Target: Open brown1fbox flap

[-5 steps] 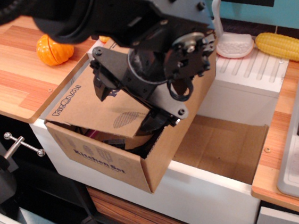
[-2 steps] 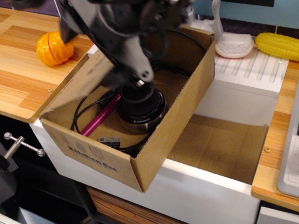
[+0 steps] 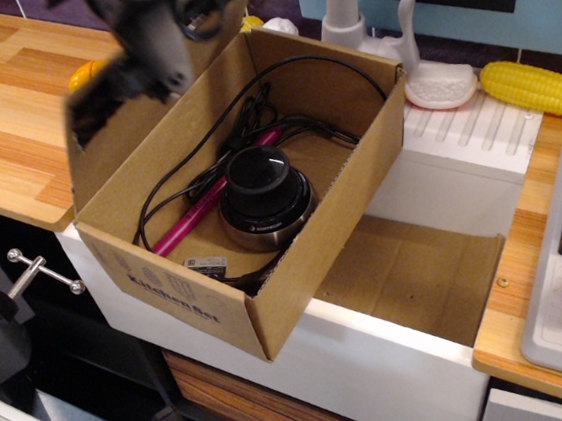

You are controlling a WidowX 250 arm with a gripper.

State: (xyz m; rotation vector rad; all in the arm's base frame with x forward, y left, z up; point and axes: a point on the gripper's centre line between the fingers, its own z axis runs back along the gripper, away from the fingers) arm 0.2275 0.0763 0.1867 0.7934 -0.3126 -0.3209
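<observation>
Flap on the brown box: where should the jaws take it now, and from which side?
Take the flap by its free top edge, coming from above on the box's left, wooden-counter side. It stands roughly upright, hinged along the left rim, so that edge looks like the most exposed part to pinch. The gripper is blurred beside that edge; its jaws cannot be read.

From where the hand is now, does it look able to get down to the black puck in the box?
Probably yes. The flap stands upright at the brown1fbox left rim, so the puck lies uncovered from above. The hand is blurred at that rim; cables and a pink pen lie close by.
</observation>
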